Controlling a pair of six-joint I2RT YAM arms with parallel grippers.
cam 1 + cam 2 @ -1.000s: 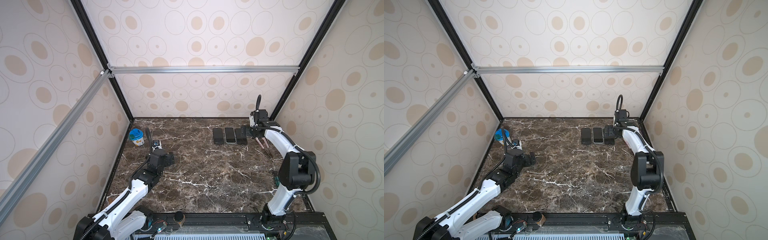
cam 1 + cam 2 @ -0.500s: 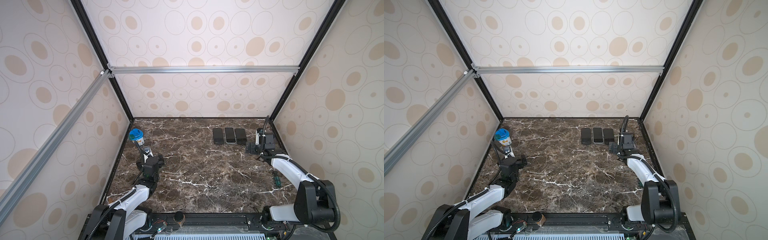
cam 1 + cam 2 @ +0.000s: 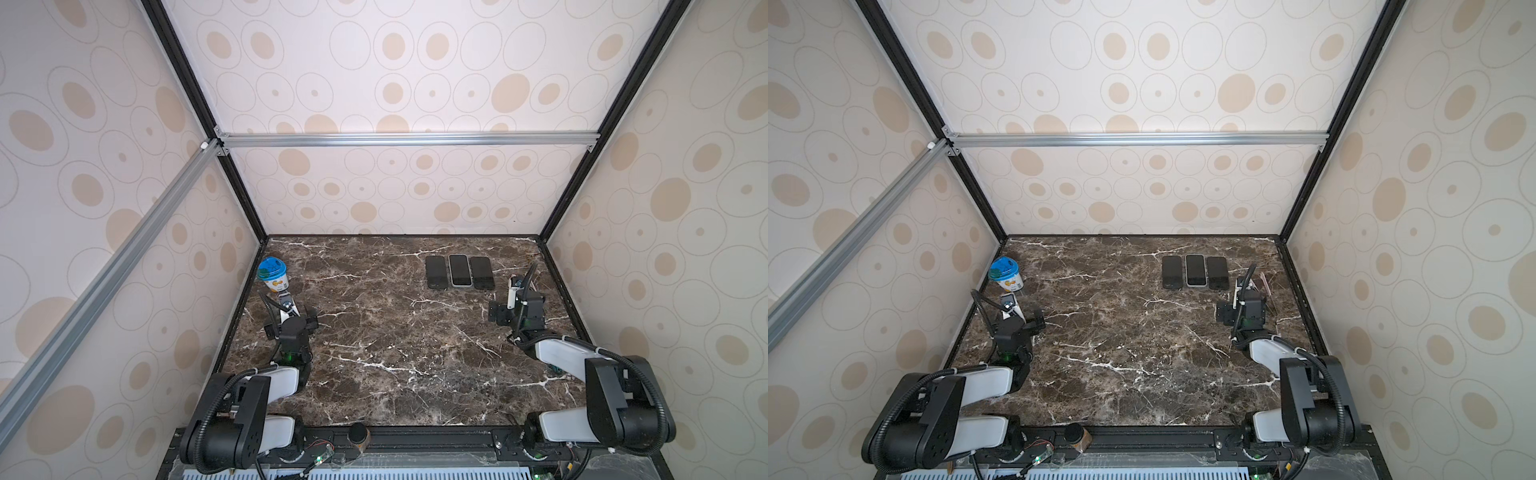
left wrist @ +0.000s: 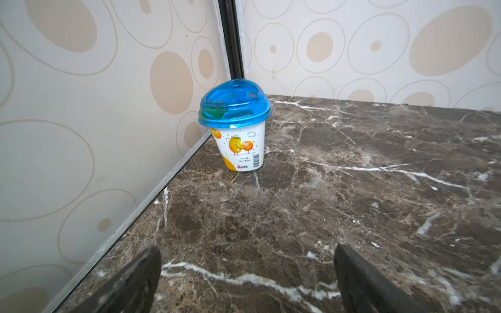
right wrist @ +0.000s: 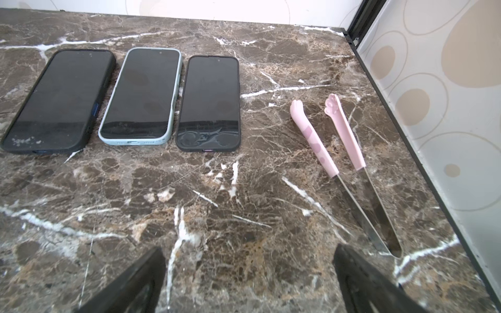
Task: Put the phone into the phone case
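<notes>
Far left, the blue-lidded cup (image 3: 273,274) hugs the wall corner. The left gripper (image 4: 246,268) sits near it, fingers spread, empty. The marble table (image 3: 395,357) is bare mid-floor. Back right lie the larger dark phone (image 5: 59,100), pale blue phone (image 5: 141,94) and smaller dark phone (image 5: 208,103), edge to edge. The right gripper (image 5: 249,268) is spread, empty, near them. Pink tongs (image 5: 314,138) lie beside the right wall.

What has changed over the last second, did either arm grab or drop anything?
Both arms drew back toward the near edge: the right gripper left the right end of the row of three phones, and the left gripper retreated along its side. Both are open and empty; nothing was visibly taken or released. The phones, cup and pink tweezers stayed put.
</notes>
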